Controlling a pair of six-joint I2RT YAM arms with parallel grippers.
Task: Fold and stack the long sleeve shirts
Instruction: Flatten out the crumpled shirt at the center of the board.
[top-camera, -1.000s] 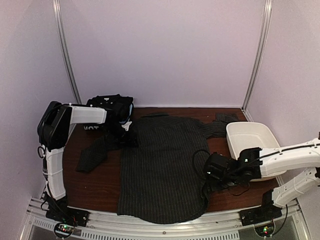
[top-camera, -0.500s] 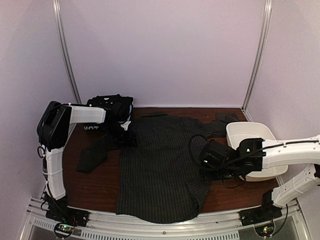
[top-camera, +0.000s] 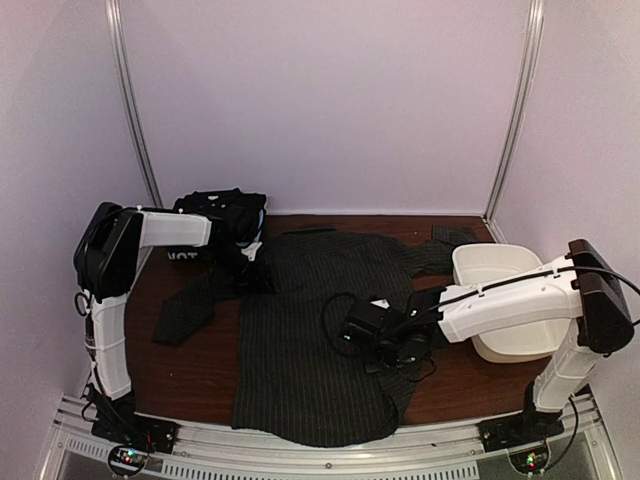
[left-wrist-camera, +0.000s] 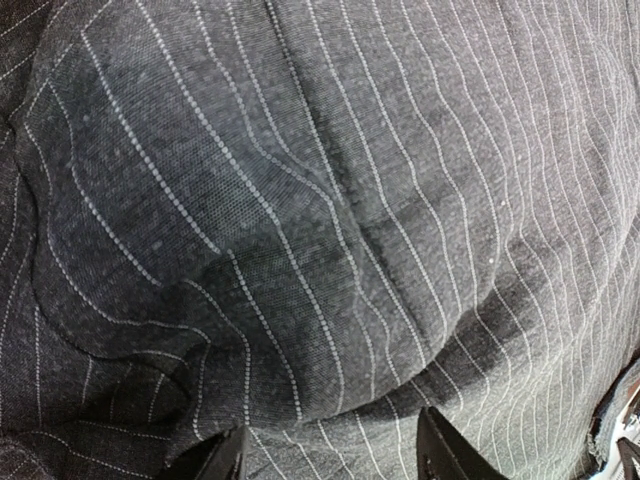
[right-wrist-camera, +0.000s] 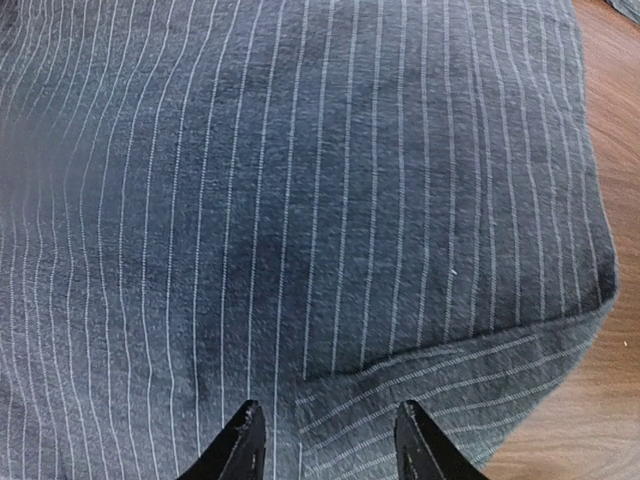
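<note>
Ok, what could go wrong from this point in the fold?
1. The charcoal pinstriped cloth shirt overhangs the near edge of the dark wooden table; further dragging might pull it off.
2. The folded-over flap edge runs slanted, and the right end effector stands open above it, so the fold may end up crooked.
3. The sleeve sprawls sideways on the left, unfolded; it could bunch up when that side is folded.

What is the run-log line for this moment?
pinstriped shirt: spread on table | left gripper: open, over far-left corner | right gripper: open, over middle
</note>
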